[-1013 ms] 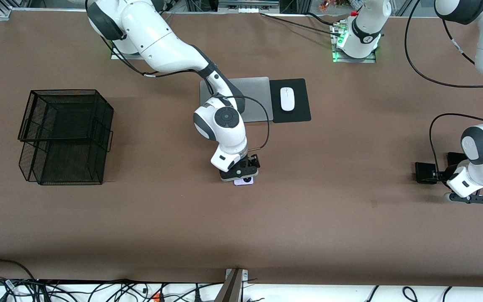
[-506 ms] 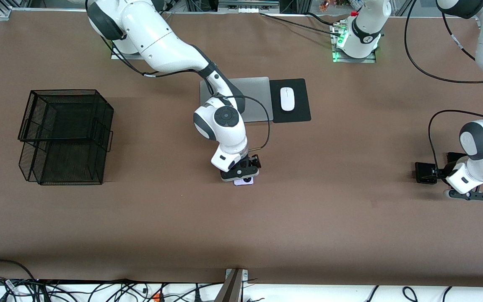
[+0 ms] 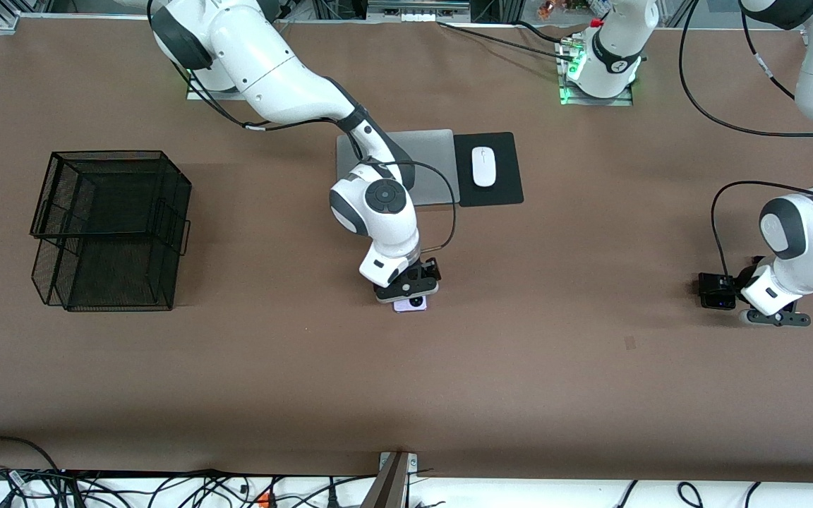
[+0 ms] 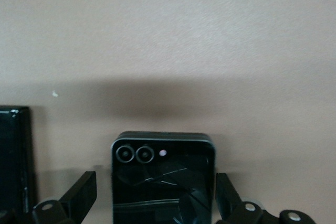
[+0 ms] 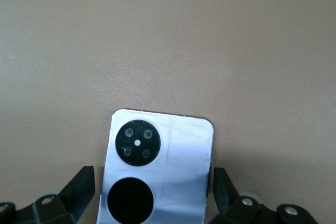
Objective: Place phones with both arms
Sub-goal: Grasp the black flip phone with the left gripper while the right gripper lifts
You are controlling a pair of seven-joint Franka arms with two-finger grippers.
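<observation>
While the right pincer (image 3: 407,290) hangs low over the lilac phone (image 3: 411,304) in the middle of the table (image 3: 555,381), the left pincer (image 3: 773,316) is low at the left arm's end, beside a small black phone (image 3: 716,291).

In the left wrist view, spread fingers (image 4: 79,198) sit on each side of the black phone (image 4: 163,179), not touching. A long black slab (image 4: 13,161) lies beside it.

In the right wrist view, spread fingers (image 5: 79,187) sit on each side of the lilac phone (image 5: 157,174), not touching.

Even overhead light, soft shadows under the arms, slightly hazy wrist views.
</observation>
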